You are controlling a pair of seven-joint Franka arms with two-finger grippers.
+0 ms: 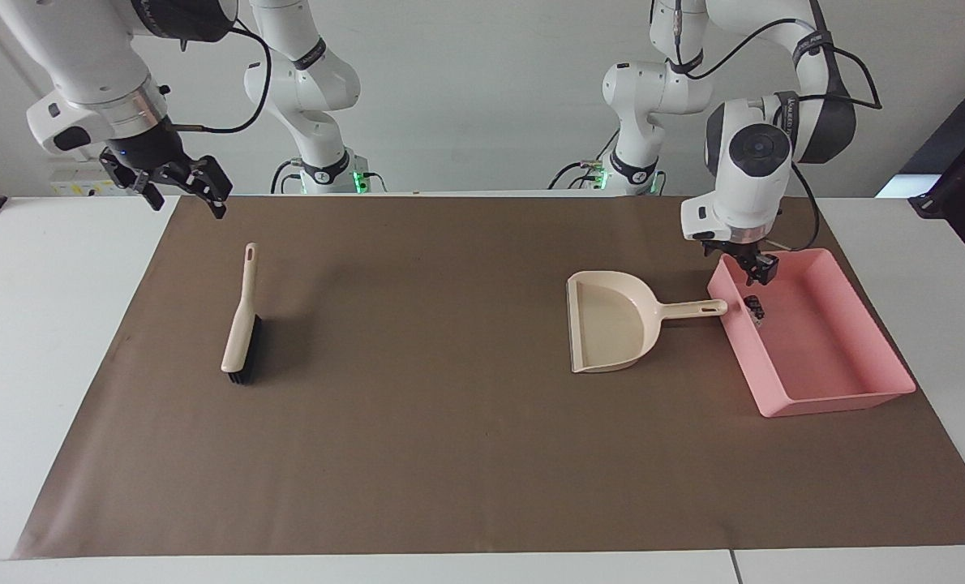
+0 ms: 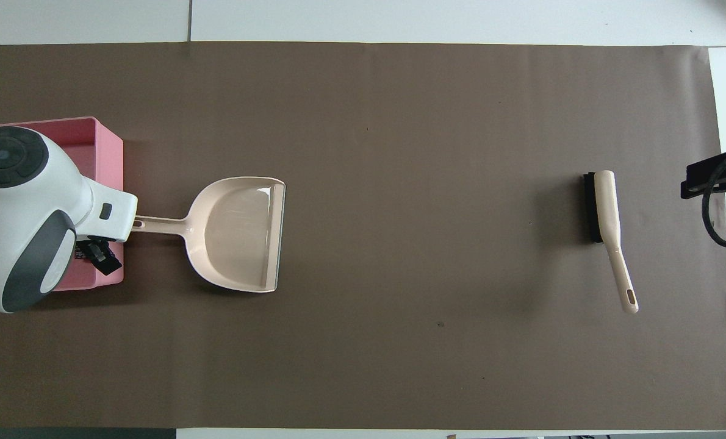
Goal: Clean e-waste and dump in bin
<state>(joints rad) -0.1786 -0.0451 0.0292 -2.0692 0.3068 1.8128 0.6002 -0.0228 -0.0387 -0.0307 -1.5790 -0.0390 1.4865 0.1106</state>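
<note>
Facing view: I see the left gripper raised over the pink bin's corner, fingers apart, empty. The e-waste lies inside the bin, by its wall at nine o'clock. The dustpan sits beside the bin. The right gripper waits, fingers apart, high up and off to the side of the brush.

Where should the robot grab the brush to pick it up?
Probably by the beige handle of the brush, gripping from above across its narrow width. It lies flat on the brown mat, the handle pointing toward the robots and the black bristles to one side.
</note>
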